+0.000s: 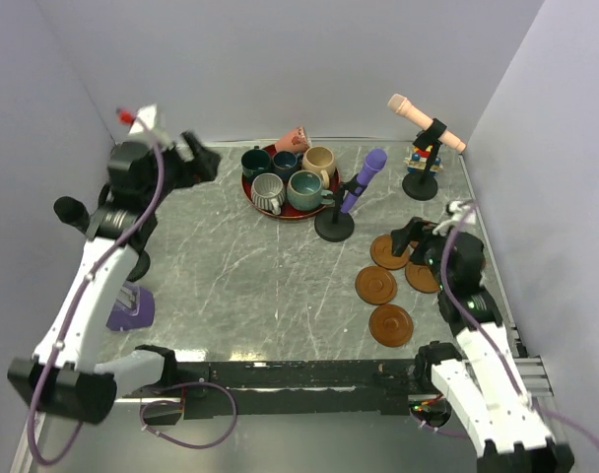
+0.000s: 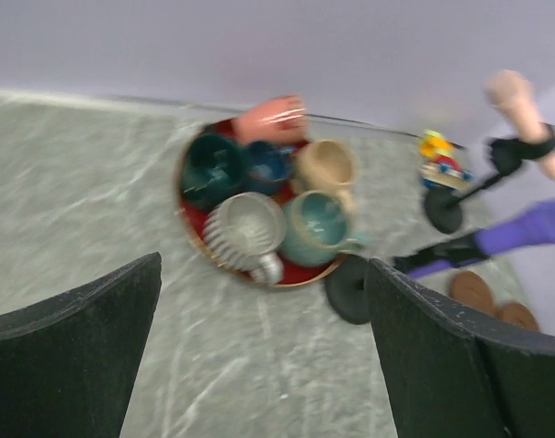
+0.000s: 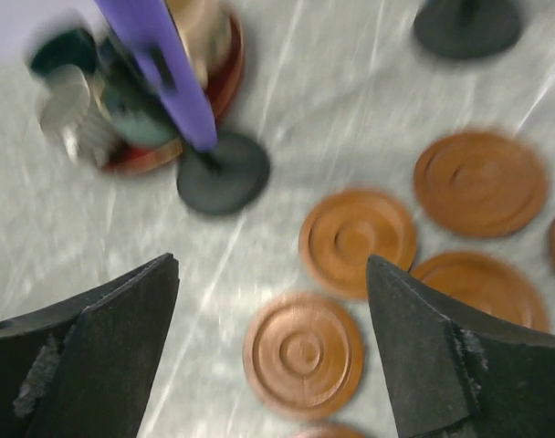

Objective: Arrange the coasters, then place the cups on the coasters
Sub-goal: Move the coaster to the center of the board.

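While both hands are spread wide with nothing held or touched, the left hand [image 1: 196, 158] is raised over the counter's [image 1: 231, 266] far left, and the right hand [image 1: 410, 236] is poised above the coasters [image 1: 376, 286].

Red plate [image 1: 290, 217]: cups are crowded on it, namely the grey ribbed cup [image 1: 268, 192], teal cup [image 1: 306, 189], beige cup [image 1: 319, 161], dark green cup [image 1: 255, 161] and dark blue cup [image 1: 285, 163]. The pink cup [image 1: 295, 140] is tipped over at the far rim.

Coasters: laid flat, close together, on the counter's right side, beside the purple microphone [image 1: 364, 182].

a robot lab test cell: bare lilac walls [image 1: 280, 59] box in a marble-patterned table [image 1: 231, 266].
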Available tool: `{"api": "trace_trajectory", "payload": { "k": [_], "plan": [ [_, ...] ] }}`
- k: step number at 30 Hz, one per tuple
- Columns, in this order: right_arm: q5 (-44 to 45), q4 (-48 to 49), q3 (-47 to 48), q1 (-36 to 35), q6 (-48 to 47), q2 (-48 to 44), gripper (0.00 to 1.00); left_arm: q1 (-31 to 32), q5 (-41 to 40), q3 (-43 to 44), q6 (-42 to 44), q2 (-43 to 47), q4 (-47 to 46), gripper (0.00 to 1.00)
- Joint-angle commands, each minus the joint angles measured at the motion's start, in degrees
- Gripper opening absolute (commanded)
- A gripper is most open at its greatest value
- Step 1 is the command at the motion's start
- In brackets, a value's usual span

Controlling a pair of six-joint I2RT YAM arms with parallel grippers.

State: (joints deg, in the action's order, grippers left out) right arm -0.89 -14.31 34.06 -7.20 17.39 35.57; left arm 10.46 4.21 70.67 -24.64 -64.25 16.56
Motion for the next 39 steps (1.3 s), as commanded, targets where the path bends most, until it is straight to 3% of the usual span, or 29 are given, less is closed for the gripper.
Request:
{"api": "trace_trajectory", "payload": {
  "k": [1, 7, 14, 19, 39],
  "plan": [
    [-6.76, -7.83, 4.16, -1.49, 0.89, 10.63, 0.86, 2.9, 3.26, 9.48, 2.76, -5.62, 3.93, 0.97],
    [-2.02, -7.24, 6.1, -11.59, 2.03, 25.57, 0.82, 3.24, 2.13, -5.09, 1.79, -2.73, -4.68, 0.97],
    [-1.14, -3.27, 6.36, -16.79, 5.99, 35.0, 0.77, 5.01, -3.94, -4.23, 4.52, -2.82, -3.1, 0.97],
    [0.71, -3.54, 6.1, -17.49, 7.22, 37.9, 0.73, 5.1, 0.1, -5.2, 3.73, -2.02, -4.69, 0.97],
    [1.94, -0.99, 3.99, -24.87, 12.23, 44.06, 0.66, 5.01, -1.04, -4.84, 3.9, -3.69, -3.72, 0.97]
  ]
}}
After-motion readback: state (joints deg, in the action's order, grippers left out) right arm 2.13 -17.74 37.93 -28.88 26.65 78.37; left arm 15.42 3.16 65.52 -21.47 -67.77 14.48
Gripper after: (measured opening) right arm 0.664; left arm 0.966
